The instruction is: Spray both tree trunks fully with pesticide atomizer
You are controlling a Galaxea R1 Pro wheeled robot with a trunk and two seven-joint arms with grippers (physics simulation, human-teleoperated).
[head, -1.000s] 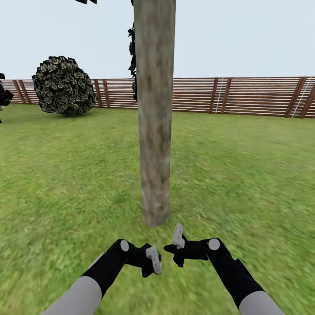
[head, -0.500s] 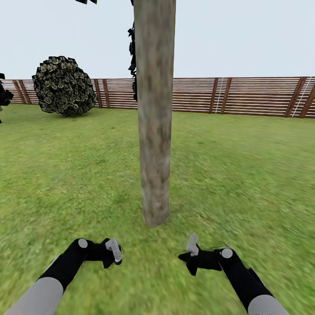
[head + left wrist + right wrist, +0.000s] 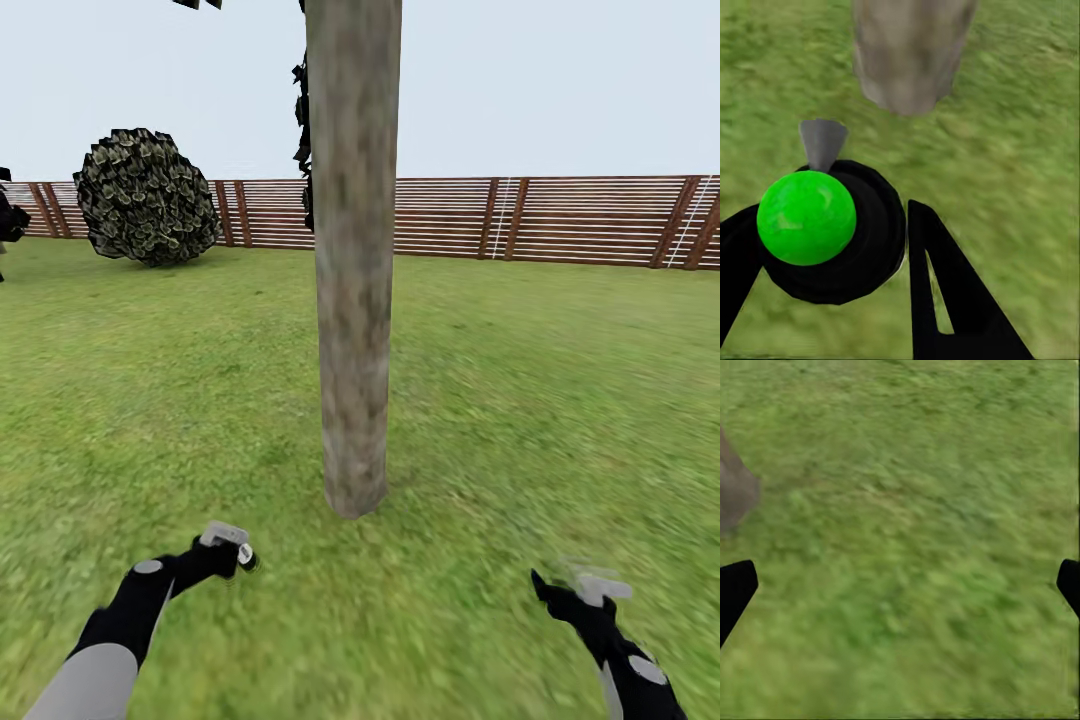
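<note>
Grey-brown bark of the tree trunk (image 3: 352,300) stands just beyond the atomizer (image 3: 825,225) clamped in the left gripper (image 3: 222,545), whose nozzle should be aimed squarely and swept upward, the right gripper (image 3: 585,592) spread empty.

tree trunk (image 3: 352,260) cut off at 12 o'clock, its foliage barely showing, right gripper (image 3: 583,597) smeared by blur, dark tree (image 3: 8,215) clipped at 9 o'clock

Outdoor garden: grass lawn (image 3: 520,400) across the frame, slatted wooden fence (image 3: 560,220) along the back, tree trunk (image 3: 352,300) at centre, round bush (image 3: 147,197) upper left, open sky.
</note>
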